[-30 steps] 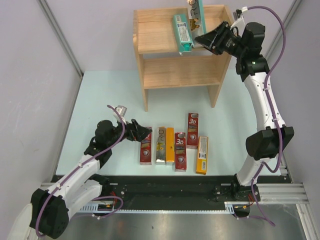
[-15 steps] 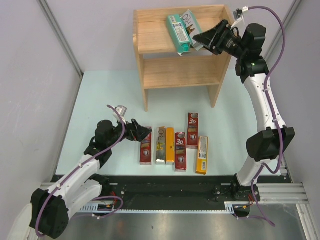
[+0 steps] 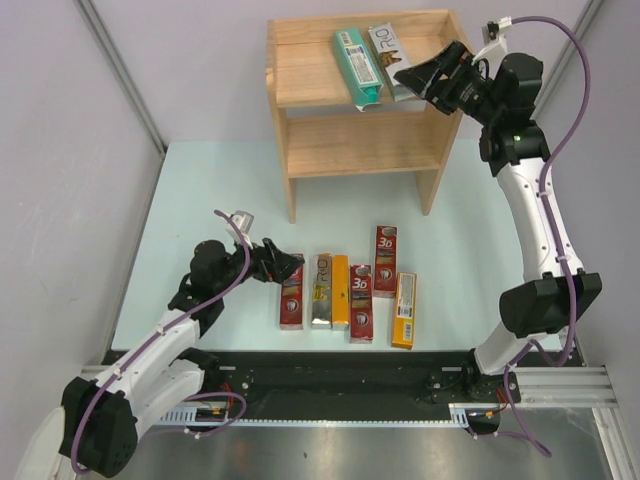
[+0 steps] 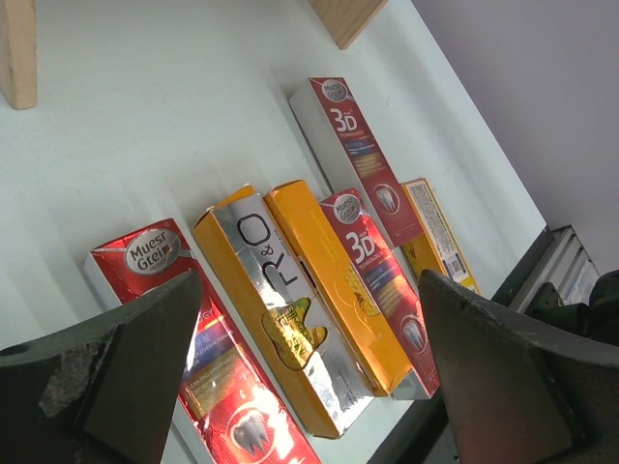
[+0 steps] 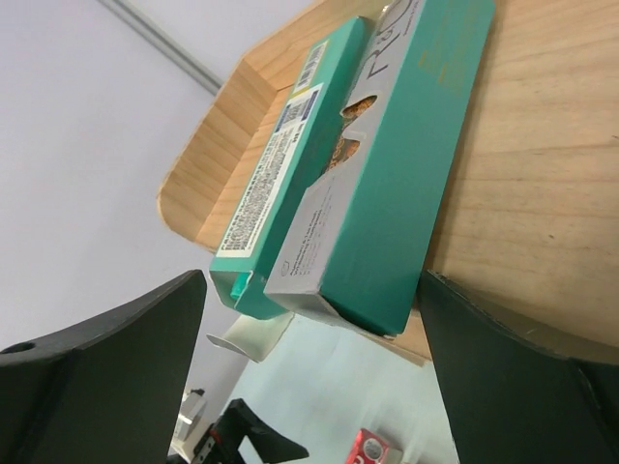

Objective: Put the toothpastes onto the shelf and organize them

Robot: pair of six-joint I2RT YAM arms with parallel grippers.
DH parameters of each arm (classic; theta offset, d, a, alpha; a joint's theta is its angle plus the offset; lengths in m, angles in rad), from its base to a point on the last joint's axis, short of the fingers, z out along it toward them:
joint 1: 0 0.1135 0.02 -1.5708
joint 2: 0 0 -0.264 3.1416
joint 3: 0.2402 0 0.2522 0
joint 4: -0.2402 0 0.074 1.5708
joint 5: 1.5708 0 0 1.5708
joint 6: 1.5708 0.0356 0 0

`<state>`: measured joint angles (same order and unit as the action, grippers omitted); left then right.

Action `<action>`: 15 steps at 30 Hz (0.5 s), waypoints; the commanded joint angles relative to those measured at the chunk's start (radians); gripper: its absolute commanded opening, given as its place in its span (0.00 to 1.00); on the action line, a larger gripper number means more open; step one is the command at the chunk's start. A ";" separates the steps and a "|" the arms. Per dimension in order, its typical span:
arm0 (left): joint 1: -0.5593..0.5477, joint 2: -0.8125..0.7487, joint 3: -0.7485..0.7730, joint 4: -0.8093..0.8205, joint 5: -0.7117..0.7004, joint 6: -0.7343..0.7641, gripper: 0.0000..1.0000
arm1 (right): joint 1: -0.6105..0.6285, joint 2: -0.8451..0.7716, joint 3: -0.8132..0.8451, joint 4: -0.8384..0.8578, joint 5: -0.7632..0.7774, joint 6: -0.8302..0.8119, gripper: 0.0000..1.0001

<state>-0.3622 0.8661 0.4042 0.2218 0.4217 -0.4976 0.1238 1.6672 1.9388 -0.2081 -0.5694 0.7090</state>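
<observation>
1. 2 cartons lie on the top tier of the shelf [image 3: 310,80]: a teal carton [image 3: 357,67] and, touching it on its 3 o'clock side, a silver carton [image 3: 388,55]. They lie parallel with long sides together, I judge to save room for the others. Their near ends hang a little over the front edge.
2. Right gripper [image 3: 410,76] is at 4 o'clock of the silver carton, just beside its near end. Its jaws are wide apart and hold nothing. In the wrist view the carton rests on the wood by itself.
3. 6 cartons lie on the table [image 3: 200,200], at 6 o'clock from the shelf, in a loose row with labels up, so they look easy to take.
4. Left gripper [image 3: 283,268] hovers at the 12 o'clock end of the leftmost red carton [image 3: 291,300]. Its jaws are wide open and empty, probably ready for this one.
5. By my judgement, about a quarter of the task is done.
</observation>
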 commanded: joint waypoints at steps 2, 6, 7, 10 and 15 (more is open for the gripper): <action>-0.003 0.001 -0.008 0.019 0.005 -0.006 1.00 | -0.009 -0.073 -0.035 -0.071 0.137 -0.072 0.99; -0.004 -0.001 -0.007 0.021 0.002 -0.004 1.00 | -0.004 -0.135 -0.098 -0.090 0.210 -0.105 1.00; -0.004 -0.001 -0.005 0.021 0.002 -0.001 1.00 | -0.006 -0.156 -0.118 -0.086 0.224 -0.112 1.00; -0.004 0.002 -0.002 0.017 -0.001 0.001 1.00 | -0.006 -0.231 -0.198 -0.054 0.270 -0.120 1.00; -0.006 0.010 0.004 0.017 -0.009 0.004 1.00 | -0.003 -0.285 -0.244 -0.045 0.279 -0.134 1.00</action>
<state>-0.3637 0.8680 0.4042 0.2218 0.4210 -0.4969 0.1219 1.4391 1.7046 -0.2817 -0.3336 0.6102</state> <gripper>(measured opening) 0.996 0.994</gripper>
